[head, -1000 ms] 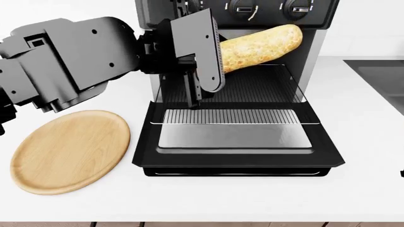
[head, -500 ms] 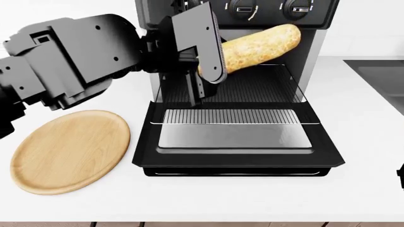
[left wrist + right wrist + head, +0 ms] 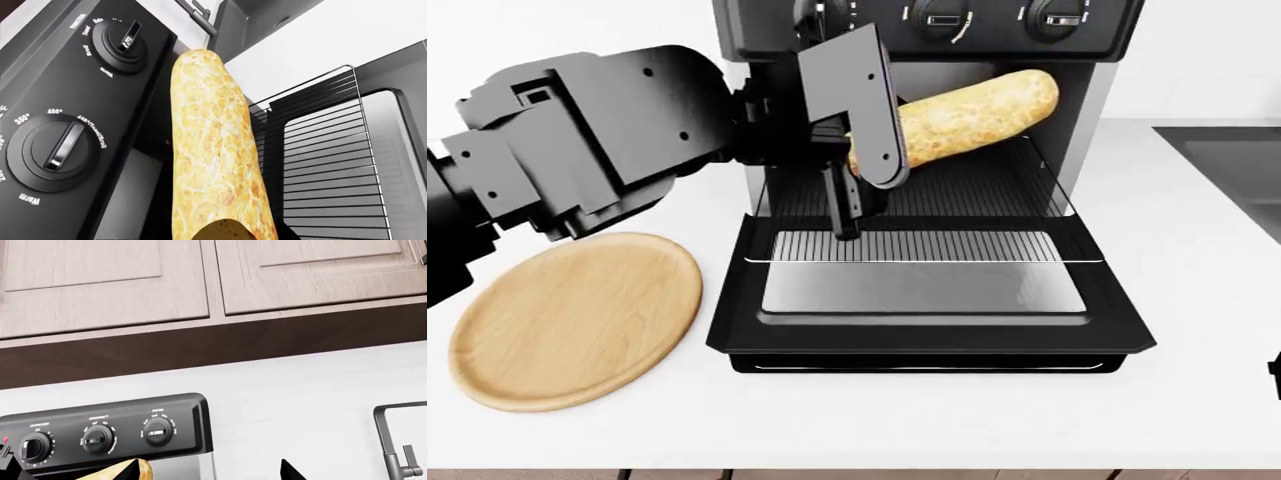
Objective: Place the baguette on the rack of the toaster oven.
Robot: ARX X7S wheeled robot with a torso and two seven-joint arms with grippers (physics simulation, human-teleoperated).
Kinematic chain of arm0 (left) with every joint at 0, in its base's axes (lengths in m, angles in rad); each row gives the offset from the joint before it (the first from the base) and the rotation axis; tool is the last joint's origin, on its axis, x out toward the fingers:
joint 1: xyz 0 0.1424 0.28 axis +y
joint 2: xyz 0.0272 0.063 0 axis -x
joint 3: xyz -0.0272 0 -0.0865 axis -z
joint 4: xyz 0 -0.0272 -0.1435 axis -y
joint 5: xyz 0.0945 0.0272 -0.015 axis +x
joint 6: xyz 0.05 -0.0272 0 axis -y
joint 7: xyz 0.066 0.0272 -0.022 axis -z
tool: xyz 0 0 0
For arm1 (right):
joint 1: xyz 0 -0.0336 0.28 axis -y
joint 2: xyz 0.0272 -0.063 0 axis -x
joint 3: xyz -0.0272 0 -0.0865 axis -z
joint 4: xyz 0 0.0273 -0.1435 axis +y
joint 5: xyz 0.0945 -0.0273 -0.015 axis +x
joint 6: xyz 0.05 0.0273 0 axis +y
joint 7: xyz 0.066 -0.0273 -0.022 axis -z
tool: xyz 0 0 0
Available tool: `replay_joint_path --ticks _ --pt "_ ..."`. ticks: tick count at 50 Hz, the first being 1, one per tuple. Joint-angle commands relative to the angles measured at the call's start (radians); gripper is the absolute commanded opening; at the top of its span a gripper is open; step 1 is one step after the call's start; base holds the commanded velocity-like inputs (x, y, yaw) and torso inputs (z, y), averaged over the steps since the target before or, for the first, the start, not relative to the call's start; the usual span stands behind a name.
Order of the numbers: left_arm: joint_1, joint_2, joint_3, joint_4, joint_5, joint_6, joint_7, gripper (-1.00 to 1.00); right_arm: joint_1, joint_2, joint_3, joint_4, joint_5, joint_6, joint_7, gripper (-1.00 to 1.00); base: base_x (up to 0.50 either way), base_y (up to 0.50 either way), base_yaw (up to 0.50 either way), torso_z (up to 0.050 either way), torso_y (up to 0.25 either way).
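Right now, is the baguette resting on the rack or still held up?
Held up. In the head view the baguette slants in the left claw, its far end under the knobs, clear above the rack of the toaster oven.

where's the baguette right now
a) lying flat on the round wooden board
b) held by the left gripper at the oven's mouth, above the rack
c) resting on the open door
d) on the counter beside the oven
b: the head view shows the left gripper clamped on one end of the baguette, which slants across the toaster oven opening above the rack.
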Motion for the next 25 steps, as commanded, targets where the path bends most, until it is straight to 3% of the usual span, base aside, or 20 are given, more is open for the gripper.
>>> replay_joint_path --ticks 1,25 --pt "0.009 0.001 -0.003 -0.001 -0.011 -0.008 -0.005 -1.0 0.003 -0.006 -0.002 0.0 -0.002 0.004 -0.004 1.0 0.0 0.0 0.0 0.0 0.01" --pt "0.031 0.008 0.001 -0.022 0.007 -0.01 -0.002 -1.0 0.01 -0.006 0.003 0.0 0.007 0.016 -0.006 1.0 0.0 0.0 0.0 0.0 0.0"
